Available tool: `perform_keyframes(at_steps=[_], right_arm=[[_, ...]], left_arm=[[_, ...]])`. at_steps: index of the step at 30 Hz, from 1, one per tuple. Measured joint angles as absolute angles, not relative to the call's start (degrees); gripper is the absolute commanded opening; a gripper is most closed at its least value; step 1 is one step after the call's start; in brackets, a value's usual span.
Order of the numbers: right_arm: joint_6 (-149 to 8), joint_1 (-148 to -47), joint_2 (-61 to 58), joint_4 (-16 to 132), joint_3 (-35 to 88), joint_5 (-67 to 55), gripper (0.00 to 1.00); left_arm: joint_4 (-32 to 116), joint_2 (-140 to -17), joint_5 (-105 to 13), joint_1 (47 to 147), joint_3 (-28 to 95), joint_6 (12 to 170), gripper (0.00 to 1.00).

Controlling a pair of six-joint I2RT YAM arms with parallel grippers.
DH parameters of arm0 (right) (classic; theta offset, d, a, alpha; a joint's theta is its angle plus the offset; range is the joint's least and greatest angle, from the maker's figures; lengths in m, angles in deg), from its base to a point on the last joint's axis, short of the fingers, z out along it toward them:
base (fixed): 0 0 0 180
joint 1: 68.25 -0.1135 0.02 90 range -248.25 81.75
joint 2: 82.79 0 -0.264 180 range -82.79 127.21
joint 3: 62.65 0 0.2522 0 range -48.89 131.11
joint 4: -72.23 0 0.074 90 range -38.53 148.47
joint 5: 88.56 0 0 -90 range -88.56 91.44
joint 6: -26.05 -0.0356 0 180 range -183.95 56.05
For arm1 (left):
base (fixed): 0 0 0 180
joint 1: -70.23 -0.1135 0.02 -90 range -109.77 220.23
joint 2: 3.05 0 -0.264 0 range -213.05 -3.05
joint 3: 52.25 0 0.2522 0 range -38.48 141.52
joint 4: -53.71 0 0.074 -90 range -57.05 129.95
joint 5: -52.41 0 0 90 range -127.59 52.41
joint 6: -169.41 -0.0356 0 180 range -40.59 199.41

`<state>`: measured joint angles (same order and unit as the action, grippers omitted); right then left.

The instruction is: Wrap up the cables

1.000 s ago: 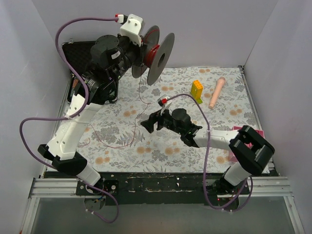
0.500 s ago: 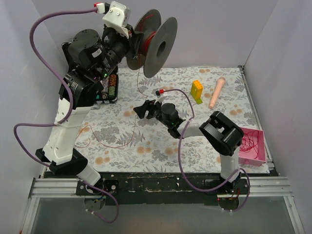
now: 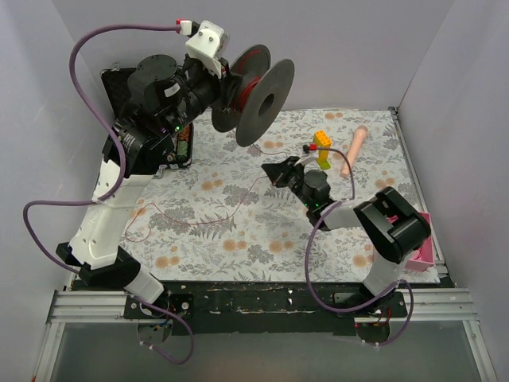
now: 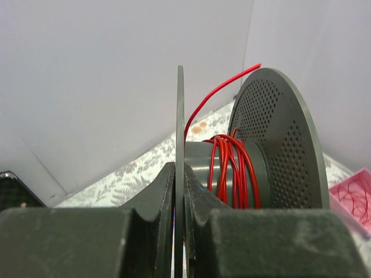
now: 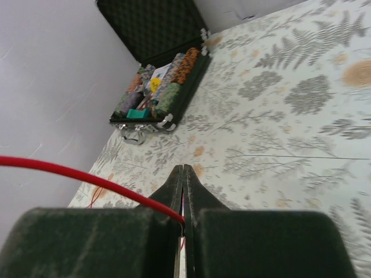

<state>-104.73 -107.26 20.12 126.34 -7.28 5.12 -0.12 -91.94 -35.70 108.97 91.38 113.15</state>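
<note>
My left gripper (image 3: 225, 79) (image 4: 179, 171) is raised at the back left and shut on one flange of a grey spool (image 3: 258, 91) (image 4: 180, 116). Red cable (image 4: 232, 168) is wound in several turns on the spool's hub, and a loose end sticks up past the perforated flange (image 4: 278, 139). Near the middle of the table, my right gripper (image 3: 270, 173) (image 5: 183, 171) is shut on the thin red cable (image 5: 69, 172). From there the strand (image 3: 191, 224) trails left across the patterned cloth to a loop at the left edge.
An open black case of poker chips (image 3: 179, 143) (image 5: 159, 87) lies at the back left. A yellow and green block (image 3: 321, 147) and a beige cylinder (image 3: 355, 147) lie at the back right. A pink tray (image 3: 421, 247) (image 4: 353, 197) holding more red wire sits at the right edge.
The right gripper was open and has shut on the cable, ending farther right. The left arm swung the spool left, then back, and it has turned.
</note>
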Motion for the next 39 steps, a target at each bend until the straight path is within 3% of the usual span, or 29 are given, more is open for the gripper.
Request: perform_keyframes(at_steps=[6,11,17,25,31,39], right_arm=[[-101.1,-96.1,5.3,112.6,-11.3,-0.3,0.01],[-90.9,-93.0,-3.7,89.9,-4.1,-4.6,0.01],[-77.1,-92.9,-1.1,56.8,16.0,-13.1,0.01],[-70.0,-97.1,5.2,25.9,28.7,-23.5,0.01],[-70.2,-104.4,7.9,18.9,40.9,-31.9,0.01],[-80.2,-109.4,3.0,35.5,33.2,-36.1,0.04]], left_arm=[[-4.2,-85.4,-40.4,108.9,79.7,108.8,0.0],[-11.9,-80.1,-46.7,109.0,66.5,102.5,0.0],[-14.8,-79.0,-47.0,109.0,48.9,97.8,0.0],[-4.5,-81.4,-32.9,109.2,35.2,97.9,0.0],[9.6,-84.1,-22.5,109.4,33.3,99.2,0.0],[16.7,-90.1,-24.4,105.3,42.0,111.7,0.0]])
